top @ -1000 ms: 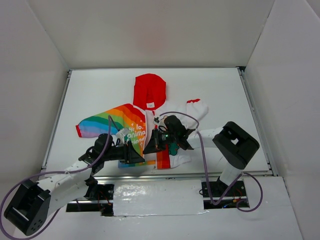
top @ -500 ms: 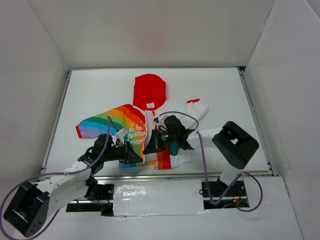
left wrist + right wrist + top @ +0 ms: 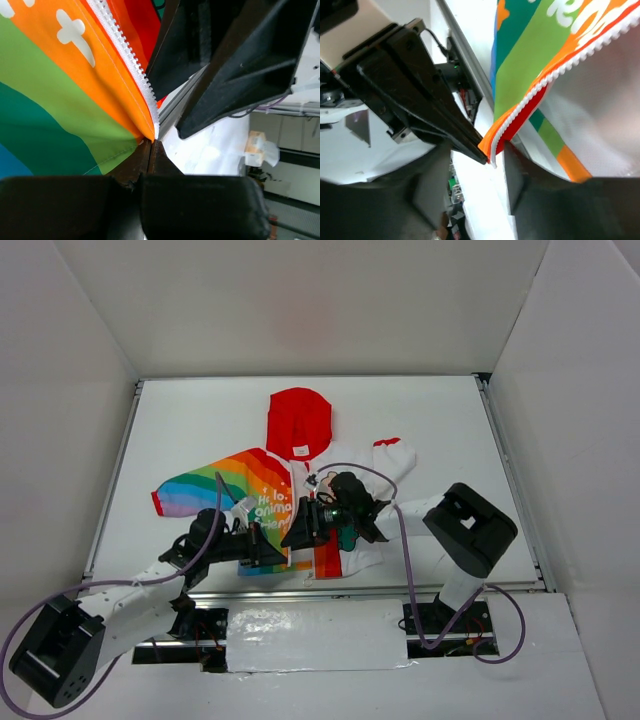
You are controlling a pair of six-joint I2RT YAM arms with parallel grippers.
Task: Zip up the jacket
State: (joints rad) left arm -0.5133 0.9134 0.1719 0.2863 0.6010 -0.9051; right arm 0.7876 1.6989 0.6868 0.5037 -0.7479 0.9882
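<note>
**Jacket hem corner held at the zipper's lower end**

The jacket [image 3: 262, 502] lies central on the desk [image 3: 200, 420], red hood [image 3: 299, 420] toward 12 o'clock. The left fingers [image 3: 137, 162] pinch the rainbow half's 6 o'clock corner beside the zipper [image 3: 125, 57]. The right fingers [image 3: 432, 185] stand apart, flanking that corner.

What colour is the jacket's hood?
The hood is plain red, clearest in the top view.
</note>
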